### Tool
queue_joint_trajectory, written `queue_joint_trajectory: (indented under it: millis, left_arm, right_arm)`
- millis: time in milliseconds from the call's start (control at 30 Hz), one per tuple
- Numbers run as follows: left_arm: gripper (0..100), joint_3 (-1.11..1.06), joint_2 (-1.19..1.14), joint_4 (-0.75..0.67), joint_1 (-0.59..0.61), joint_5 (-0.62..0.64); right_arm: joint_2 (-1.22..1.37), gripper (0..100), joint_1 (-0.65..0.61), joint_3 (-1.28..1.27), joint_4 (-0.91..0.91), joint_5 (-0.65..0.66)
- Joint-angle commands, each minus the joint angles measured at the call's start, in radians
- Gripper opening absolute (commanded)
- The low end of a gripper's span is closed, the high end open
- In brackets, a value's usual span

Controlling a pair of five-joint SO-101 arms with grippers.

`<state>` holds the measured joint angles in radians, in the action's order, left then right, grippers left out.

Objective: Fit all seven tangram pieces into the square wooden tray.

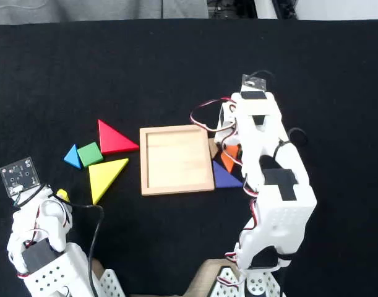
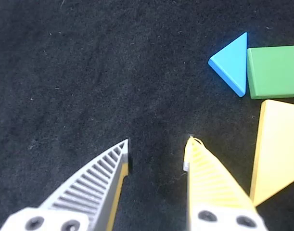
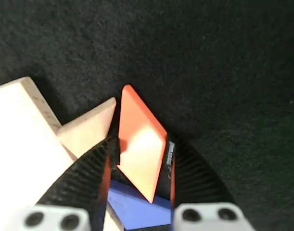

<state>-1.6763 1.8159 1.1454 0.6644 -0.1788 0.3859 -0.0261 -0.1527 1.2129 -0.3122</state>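
Note:
The square wooden tray lies mid-table with nothing in it; its corner also appears in the right wrist view. To its left lie a red triangle, a small blue triangle, a green square and a yellow triangle. My right gripper is shut on the orange parallelogram at the tray's right edge. This piece is beside a plain wood triangle and a dark blue triangle. My left gripper stands open over bare cloth near the yellow triangle.
Black cloth covers the whole table. The right arm's white body hangs over the area just right of the tray. The left arm's base sits at the near left corner. Bare cloth stretches behind the tray and far right.

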Motion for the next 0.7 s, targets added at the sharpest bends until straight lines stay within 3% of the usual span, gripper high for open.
queue_joint_trajectory:
  millis: [0,167,433,667]
  left_arm:
    - [20,-0.007,0.003,0.002,-0.008,0.000]
    - [20,-0.007,0.003,0.002,-0.008,0.000]
    - [20,-0.007,0.003,0.002,-0.008,0.000]
    - [20,-0.007,0.003,0.002,-0.008,0.000]
  right_arm:
    - [-0.005,3.5,0.008,0.024,0.000,0.098]
    - [-0.007,2.1,0.012,0.044,-0.003,0.155]
    - [-0.131,2.1,0.003,0.257,0.256,0.235]
    - [-0.360,2.1,-0.149,0.202,0.362,0.304]
